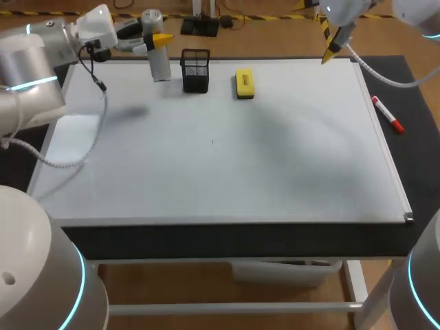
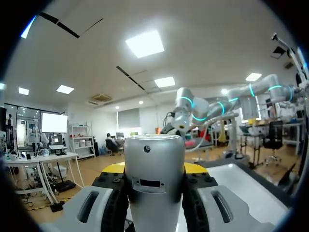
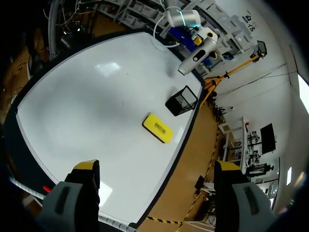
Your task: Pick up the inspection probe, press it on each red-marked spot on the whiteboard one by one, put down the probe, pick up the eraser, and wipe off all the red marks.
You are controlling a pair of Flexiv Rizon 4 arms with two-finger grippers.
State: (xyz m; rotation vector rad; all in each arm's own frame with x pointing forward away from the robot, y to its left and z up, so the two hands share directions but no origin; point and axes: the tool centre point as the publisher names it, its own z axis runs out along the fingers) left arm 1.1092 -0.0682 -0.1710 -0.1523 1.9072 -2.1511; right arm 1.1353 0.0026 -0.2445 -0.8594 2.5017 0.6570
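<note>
The inspection probe (image 1: 159, 65), a silver cylinder, stands upright in the left gripper (image 2: 153, 169), whose jaws are closed on it from both sides, at the far left edge of the whiteboard (image 1: 275, 158), just beside a black mesh holder (image 1: 196, 70). The right gripper (image 3: 157, 166) hangs over the far right corner with its jaws wide apart and nothing between them. The step in hand looks like the probe stage, with the tool gripped but not over any target. I can make out no red marks on the board, only one tiny dark speck (image 1: 212, 142) near the middle, so the next move calls for finding a spot to press, or else setting the probe down and going for the eraser (image 1: 245, 83), which lies flat near the far edge, beside the holder. By count: one probe, one yellow eraser, one holder, one red marker (image 1: 388, 115) lying off the board's right side, one board, two grippers
</note>
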